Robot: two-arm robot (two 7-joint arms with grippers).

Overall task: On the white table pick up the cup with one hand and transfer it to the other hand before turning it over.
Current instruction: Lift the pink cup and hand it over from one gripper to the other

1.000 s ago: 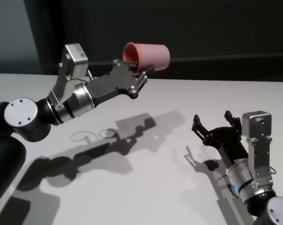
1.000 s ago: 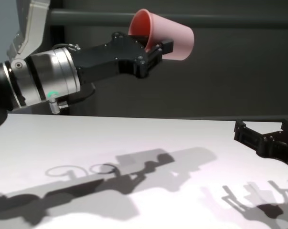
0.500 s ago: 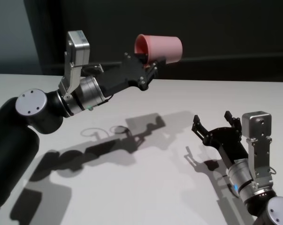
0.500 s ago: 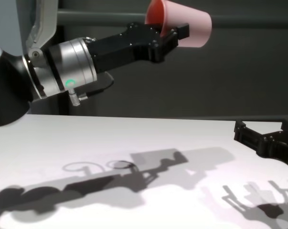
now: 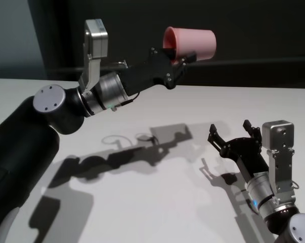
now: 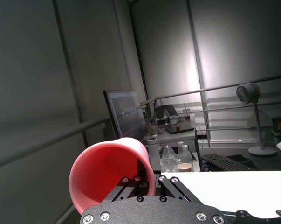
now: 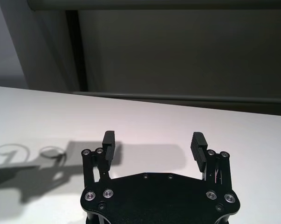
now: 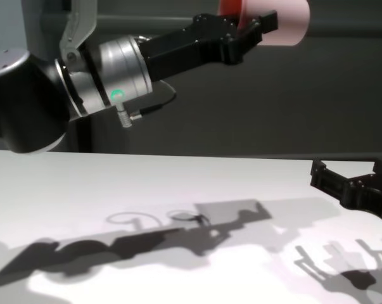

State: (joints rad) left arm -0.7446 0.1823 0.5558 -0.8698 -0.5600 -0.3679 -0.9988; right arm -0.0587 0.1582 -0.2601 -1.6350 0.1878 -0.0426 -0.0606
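A: Where is the cup (image 5: 190, 43) now?

B: High over the worktop (image 5: 142, 202), toward the middle; the left gripper (image 5: 178, 56) holds it with its jaws clamped on the rim wall, one prong inside the mouth, one outside; the cup lies on its side, base pointing toward the robot's right, mouth back toward the arm.

A: And the right gripper (image 5: 232, 135)?

B: Low, just above the worktop at the right, well apart from the cup; its jaws stand spread with nothing between them, ribbed pads facing each other in the wrist view.

A: So which step is this, by your reckoning?

B: Pickup looks done; the handover is in hand but not yet made; the turning over waits on that.

A: What does the next move call for?

B: I judge the two grippers must meet; the right jaws need to close across the free tapered wall near the base, clear of the left prongs, before the left lets go.

A: Anything about how it will handle?

B: Smooth pink plastic, thin, tapering to a narrower flat base, rim slightly thickened; likely slippery, and a taper can squeeze out of a pinch; the worktop is matte white.
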